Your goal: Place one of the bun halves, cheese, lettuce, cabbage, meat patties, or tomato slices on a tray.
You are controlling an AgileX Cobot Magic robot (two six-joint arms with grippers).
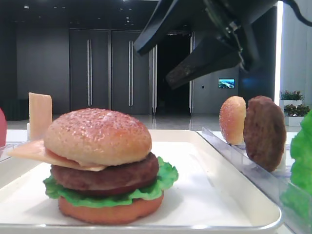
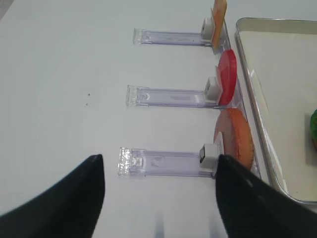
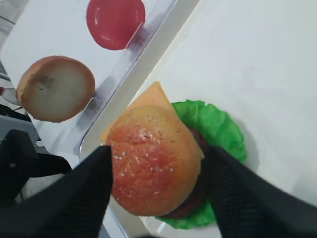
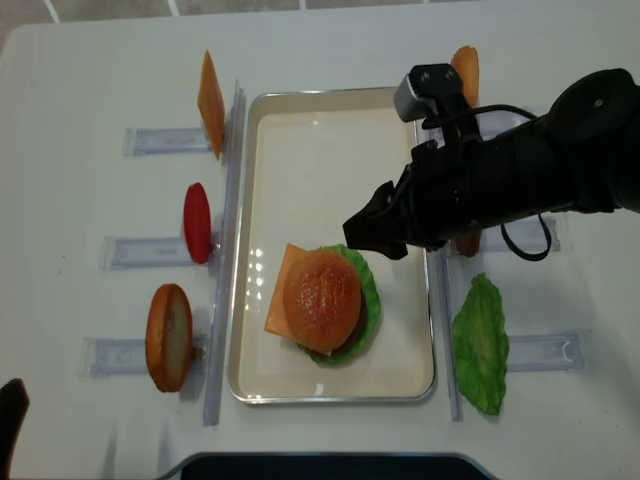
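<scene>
Sitting atop a finished stack: top bun [image 4: 322, 291], sesame-speckled, crowning cheese [image 4: 282, 290], patty [image 1: 105, 175], lettuce [image 4: 368, 295] and bottom bun [image 1: 111, 211], all on the tray [image 4: 330, 140], toward its near-left part. Bun touching only the stack below, clear of both fingers.

Right claw [image 3: 157, 191] directly above the bun, looking down at a slant; one dark finger [image 3: 74, 193] on each side of the dome with a visible gap on both sides in the wrist view. Jaws well apart, holding nothing. From the low side view, claw hanging above the burger, off the bun. Bun round, so no long axis to line up with; cheese corner poking out toward the tray's left rim.

Right arm plainly the nearer one, reaching in from the right over the tray. Left claw [image 2: 158, 198] off over bare worktop [image 2: 59, 74] left of the tray, fingers spread, empty, facing the clear holders [image 2: 163, 162].

Spare pieces in holders outside the tray: bun half [image 4: 168, 336], tomato [image 4: 197, 222] and cheese slice [image 4: 210, 90] on the left, another bun piece, patty and loose lettuce leaf [image 4: 482, 343] on the right.

Judging placement done; next move likely straight up and away, keeping fingers off the dome to avoid toppling the stack.
</scene>
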